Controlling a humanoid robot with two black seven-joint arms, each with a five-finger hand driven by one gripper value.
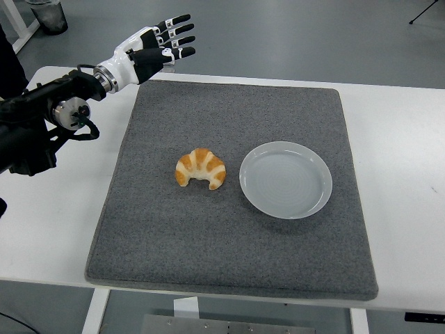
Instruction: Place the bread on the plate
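Still, croissant (201,168) beside plate (286,179) — left hand (154,47) apparently empty, spread.

No readable text (none anywhere).

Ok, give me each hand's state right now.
Left hand: open, fingers spread, holding nothing, raised beyond the mat's far left corner.
Right hand: not in view.

1. A white table (396,132) is filling most of the view.
2. Beyond the table, a grey floor (292,38) is catching soft glare.
3. Beyond the table's far left corner, possibly a dark bin (50,15) is standing.
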